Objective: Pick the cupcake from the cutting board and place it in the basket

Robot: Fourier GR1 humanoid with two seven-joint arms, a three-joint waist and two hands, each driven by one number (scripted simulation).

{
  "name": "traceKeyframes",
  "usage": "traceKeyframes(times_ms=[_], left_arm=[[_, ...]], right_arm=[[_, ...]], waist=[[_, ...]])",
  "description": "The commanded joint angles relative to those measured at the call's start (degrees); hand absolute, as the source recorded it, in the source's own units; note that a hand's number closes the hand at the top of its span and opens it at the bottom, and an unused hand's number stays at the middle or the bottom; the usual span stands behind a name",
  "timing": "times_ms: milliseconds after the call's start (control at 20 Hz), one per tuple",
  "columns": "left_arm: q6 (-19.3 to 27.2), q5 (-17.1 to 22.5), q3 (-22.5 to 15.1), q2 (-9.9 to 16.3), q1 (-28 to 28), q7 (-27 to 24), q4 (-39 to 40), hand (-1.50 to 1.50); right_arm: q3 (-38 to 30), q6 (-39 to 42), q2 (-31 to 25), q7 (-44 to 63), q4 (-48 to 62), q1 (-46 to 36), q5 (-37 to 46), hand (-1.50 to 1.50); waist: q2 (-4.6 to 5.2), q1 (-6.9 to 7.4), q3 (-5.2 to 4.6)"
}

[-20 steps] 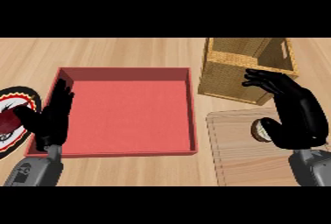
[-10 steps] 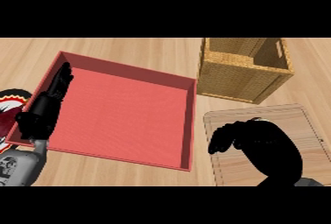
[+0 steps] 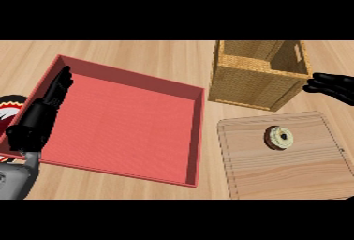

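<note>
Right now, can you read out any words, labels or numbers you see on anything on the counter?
None can be read.
Cutting board, cupcake, basket, red tray: no text.
Plate at the left edge: a red, black and white pattern, mostly cut off; no letters can be made out.

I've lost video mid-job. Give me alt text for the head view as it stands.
A small round cupcake sits untouched on the light wooden cutting board, just below the woven wicker basket. The right hand shows at the right edge beside the basket, fingers stretched out, holding nothing. The left hand rests open over the left rim of a shallow red square tray.
</note>
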Motion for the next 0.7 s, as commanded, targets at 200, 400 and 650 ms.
traceKeyframes(times_ms=[200,400,650], left_arm=[[0.02,-1.28,-1.25,-1.18,-1.65,-0.07,-1.0,0.0],[-0.98,-1.14,-0.94,-0.46,-1.29,1.73,-2.86,0.0],[-1.42,-2.25,-0.87,-2.13,-2.48,0.19,-0.03,0.0]], right_arm=[[-3.47,24.59,-21.76,-2.14,6.6,-8.92,7.57,-1.5],[-3.14,35.6,-24.65,-7.66,9.9,-9.89,11.95,-1.5],[2.32,41.27,-20.92,-12.97,17.15,-17.17,24.66,-1.5]], waist=[[0.76,1.92,0.08],[0.36,1.48,0.15],[0.85,2.67,0.12]])
